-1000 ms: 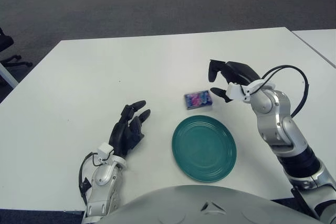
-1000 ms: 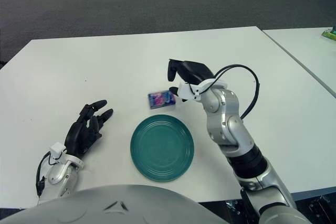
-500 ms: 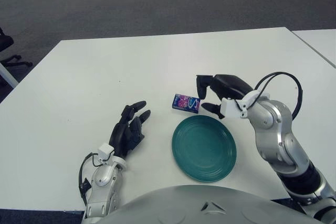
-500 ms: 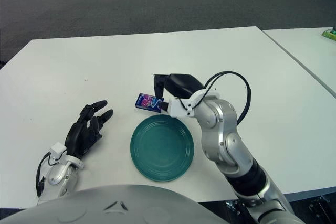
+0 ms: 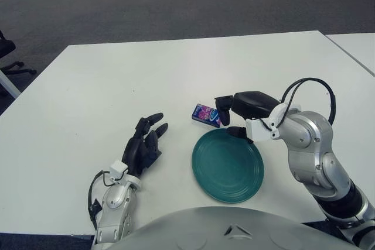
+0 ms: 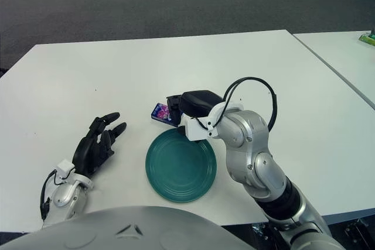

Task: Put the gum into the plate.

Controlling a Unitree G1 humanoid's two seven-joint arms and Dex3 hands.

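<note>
The gum (image 5: 204, 113), a small blue and pink pack, lies slightly askew on the white table just beyond the far left rim of the green plate (image 5: 227, 168). My right hand (image 5: 227, 119) is well above the pack's right end. Its upper fingers (image 5: 221, 103) curl over that end without touching it, while the thumb (image 5: 236, 132) hangs over the plate's far rim, apart from the pack. The pack stays flat on the table. My left hand (image 5: 144, 143) shows left of the plate with its fingers relaxed and holding nothing.
The white table (image 5: 146, 80) stretches wide beyond and to the left of the gum. A second white table (image 5: 357, 45) stands at the right edge. Grey carpet lies beyond the far edge, with a chair base (image 5: 9, 62) at the far left.
The right hand came left and down from beside the gum and pushed the pack leftward. Its fingers have since moved over the pack's right end. The left hand has not moved.
</note>
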